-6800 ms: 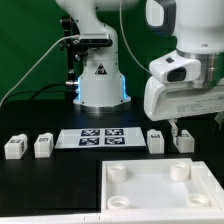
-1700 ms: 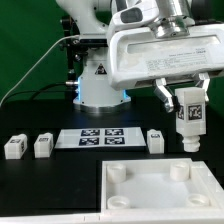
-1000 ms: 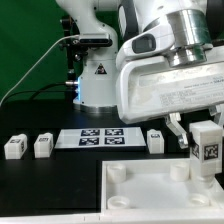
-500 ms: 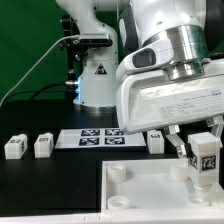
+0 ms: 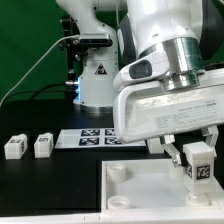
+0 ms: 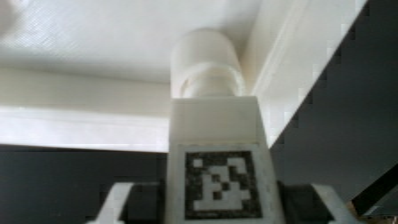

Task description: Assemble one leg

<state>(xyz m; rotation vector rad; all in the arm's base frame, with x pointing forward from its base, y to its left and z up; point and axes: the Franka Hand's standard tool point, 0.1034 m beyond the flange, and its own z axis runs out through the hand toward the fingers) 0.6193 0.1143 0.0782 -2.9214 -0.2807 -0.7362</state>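
I am gripping one leg (image 5: 198,165) upright in my jaws, a small white block whose black-and-white tag is facing outward. It is lining up with a round corner socket (image 6: 208,62). A second leg (image 5: 14,147) and a third leg (image 5: 42,146) are sitting side by side on the tabletop (image 5: 50,182), well apart from it.

You have the leg (image 5: 199,166) in smooth white plastic, its face matt and free of sharp highlights. Its tag (image 6: 217,186) is a flat black-and-white print, also matt. The panel (image 5: 148,192) along the counter's near edge looks like the same smooth white plastic, with soft shading around its moulded round sockets (image 6: 210,62). The arm's housing (image 5: 170,100) is white too but glossier, and it catches a broad sheen. The counter (image 5: 45,185) is black and matt, with no grain showing. The marker board (image 5: 95,137) at mid-counter looks thin, flat and matt white, with printed tags. Beyond the far edge hangs a dull green backdrop (image 5: 30,45); you cannot tell whether it is cloth.
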